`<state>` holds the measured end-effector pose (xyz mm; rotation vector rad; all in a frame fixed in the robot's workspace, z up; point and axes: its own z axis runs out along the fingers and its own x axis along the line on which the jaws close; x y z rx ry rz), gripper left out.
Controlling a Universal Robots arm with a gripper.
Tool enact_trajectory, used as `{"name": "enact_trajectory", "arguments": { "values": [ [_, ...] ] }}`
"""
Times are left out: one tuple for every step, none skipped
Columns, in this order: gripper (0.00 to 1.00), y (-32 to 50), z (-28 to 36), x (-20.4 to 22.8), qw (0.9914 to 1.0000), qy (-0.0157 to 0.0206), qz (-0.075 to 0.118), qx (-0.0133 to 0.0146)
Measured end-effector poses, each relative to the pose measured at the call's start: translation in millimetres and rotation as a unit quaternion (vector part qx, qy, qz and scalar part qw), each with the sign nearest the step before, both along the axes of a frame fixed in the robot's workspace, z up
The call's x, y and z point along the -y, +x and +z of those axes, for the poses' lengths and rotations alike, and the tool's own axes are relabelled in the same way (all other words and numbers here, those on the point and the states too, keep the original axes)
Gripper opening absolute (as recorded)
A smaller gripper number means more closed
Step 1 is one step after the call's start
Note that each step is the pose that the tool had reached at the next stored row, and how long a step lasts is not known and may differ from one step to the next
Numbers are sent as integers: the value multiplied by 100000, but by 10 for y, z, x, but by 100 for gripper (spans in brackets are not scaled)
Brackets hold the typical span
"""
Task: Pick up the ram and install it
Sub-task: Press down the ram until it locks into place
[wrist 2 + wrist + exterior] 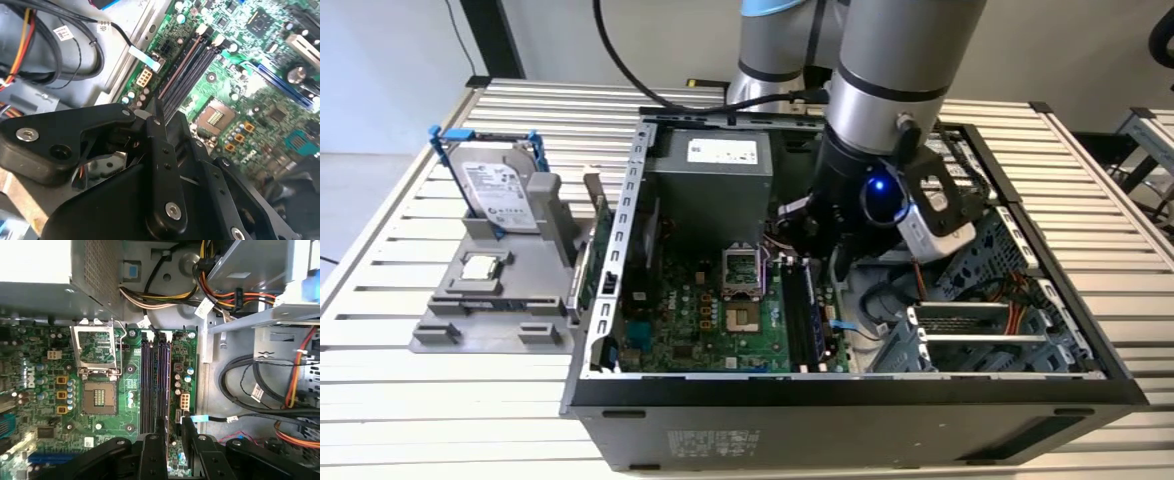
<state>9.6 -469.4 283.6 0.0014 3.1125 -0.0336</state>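
Note:
My gripper [825,262] hangs inside the open computer case, just above one end of the dark memory slots [807,320] on the green motherboard [707,310]. In the first wrist view the gripper [174,424] stands open by a narrow gap, with bare board showing through it. One finger [161,426] sits over the outermost of the memory slots [155,385], the other just beside them. The second wrist view has the gripper [167,112] at the end of the slots [192,60]. The ram is hidden or edge-on in a slot; I cannot tell which.
The CPU socket [100,400] lies beside the slots. Bundled cables [260,390] and drive bays crowd the case on the exterior view's right. The power supply [714,180] sits at the back. Outside the case a grey fixture [480,320] carries a hard drive [500,185] in a blue frame.

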Motion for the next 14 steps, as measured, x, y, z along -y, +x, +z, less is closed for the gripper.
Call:
{"name": "enact_trajectory", "arguments": {
  "values": [
    [100,0,29,0,100000,19,-2,4],
    [100,0,49,0,100000,38,1,-1],
    [100,0,56,0,100000,76,2,1],
    [100,0,61,0,100000,96,2,4],
    [100,0,62,0,100000,108,3,3],
    [100,0,62,0,100000,113,1,5],
    [100,0,62,0,100000,112,2,7],
    [0,0,64,0,100000,96,3,1],
    [0,0,64,0,100000,100,2,2],
    [0,0,65,0,100000,98,1,1],
    [0,0,65,0,100000,100,2,2],
    [0,0,66,0,100000,99,2,1],
    [0,0,67,0,100000,95,2,0],
    [0,0,70,0,100000,98,0,0]
  ]
}}
